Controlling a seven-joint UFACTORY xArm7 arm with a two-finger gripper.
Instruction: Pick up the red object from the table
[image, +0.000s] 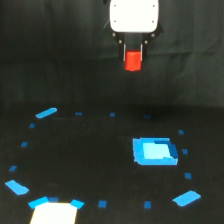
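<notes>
The red object (133, 61), a small red-orange stubby block, hangs between the two thin fingers of my gripper (133, 56) near the top of the exterior view. The gripper is shut on it, below the white gripper body (134, 16). The block is held well above the black table (90, 155), clear of its surface. The lower part of the block sticks out below the fingertips.
A larger blue flat square piece (154, 151) lies on the table right of centre. Small blue tape marks ring the surface, with bigger blue pieces at the left (46, 113), lower left (17, 188) and lower right (186, 198). A white patch (54, 213) sits at the bottom edge.
</notes>
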